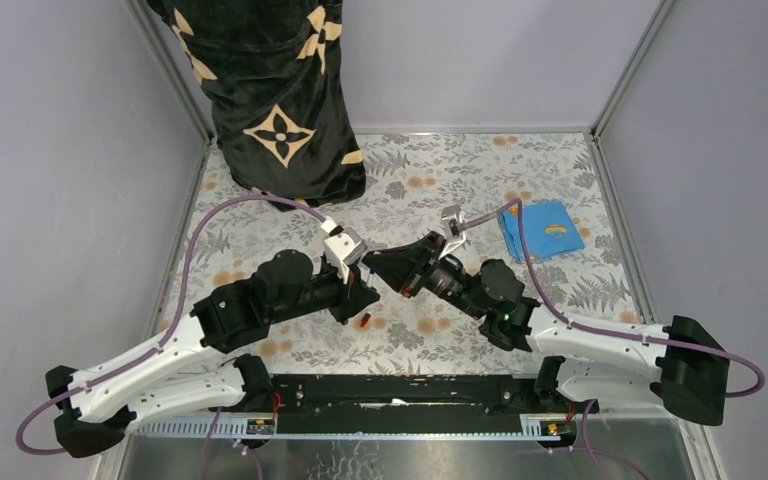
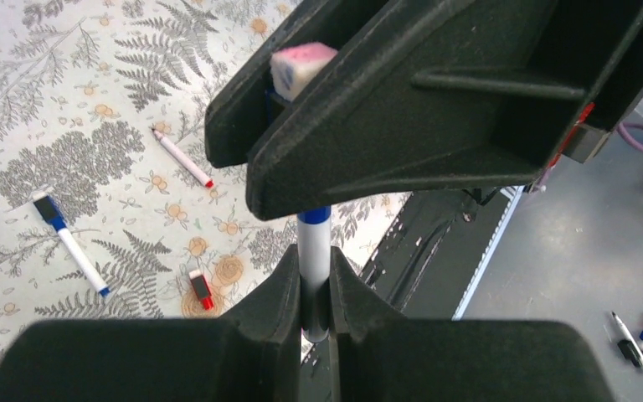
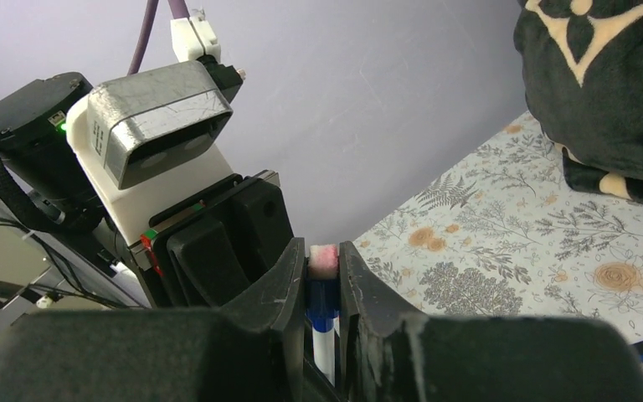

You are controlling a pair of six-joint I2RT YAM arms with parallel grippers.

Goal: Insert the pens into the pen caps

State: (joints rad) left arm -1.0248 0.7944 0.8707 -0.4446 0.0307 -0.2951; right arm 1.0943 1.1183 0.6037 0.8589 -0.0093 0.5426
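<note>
White-barrelled, one pen (image 2: 314,251) stands clamped in the left gripper (image 2: 315,280) above the middle of the floral surface (image 2: 92,100), its top meeting the blue cap (image 3: 321,295) pinched in the right gripper (image 3: 322,255), while a red pen (image 2: 182,157), a second blue pen (image 2: 79,255) and a red cap (image 2: 201,289) lie on the surface beneath.

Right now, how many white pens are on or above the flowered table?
3: the held pen in the left hand, the red-tipped pen and the blue-tipped pen lying apart on the table. Others may be hidden.
</note>
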